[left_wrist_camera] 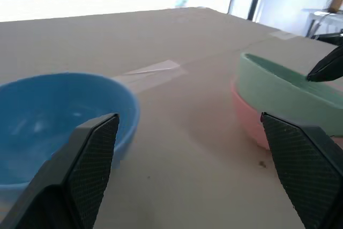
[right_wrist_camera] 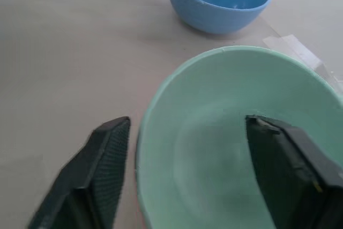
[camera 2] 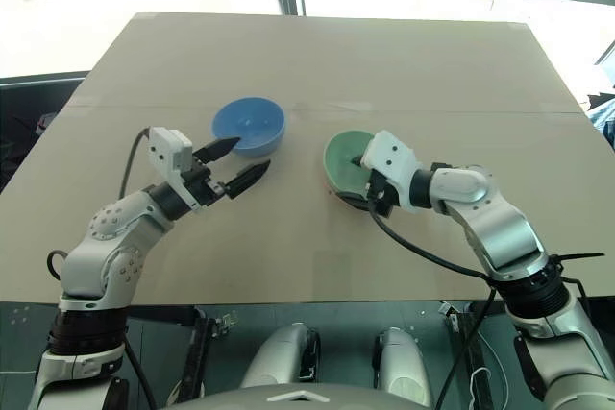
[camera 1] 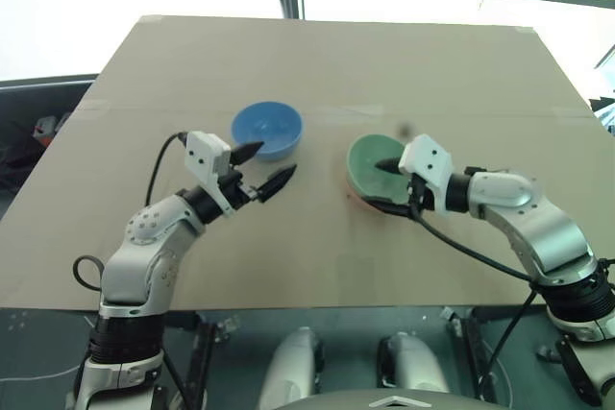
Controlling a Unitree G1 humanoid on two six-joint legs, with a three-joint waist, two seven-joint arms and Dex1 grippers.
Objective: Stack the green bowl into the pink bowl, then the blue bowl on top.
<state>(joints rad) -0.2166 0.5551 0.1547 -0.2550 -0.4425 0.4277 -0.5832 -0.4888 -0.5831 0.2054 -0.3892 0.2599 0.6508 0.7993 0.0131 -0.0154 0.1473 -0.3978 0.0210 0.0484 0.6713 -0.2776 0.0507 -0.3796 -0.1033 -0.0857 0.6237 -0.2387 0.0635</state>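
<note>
Right gripper (right_wrist_camera: 185,178) astride green bowl (right_wrist_camera: 214,132) rim (fingers apart).

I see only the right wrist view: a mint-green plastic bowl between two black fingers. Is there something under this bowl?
Observer: Yes. In the left wrist view the mint-green plastic bowl sits nested in a salmon-pink plastic bowl.
Operator: Where is the left gripper?
Observer: The left gripper is open and empty, beside the round bright blue plastic bowl, on its near side.
Operator: Is my right gripper squeezing the rim?
Observer: The right gripper is open, one finger inside the green bowl and one outside, straddling the rim without closing on it.
</note>
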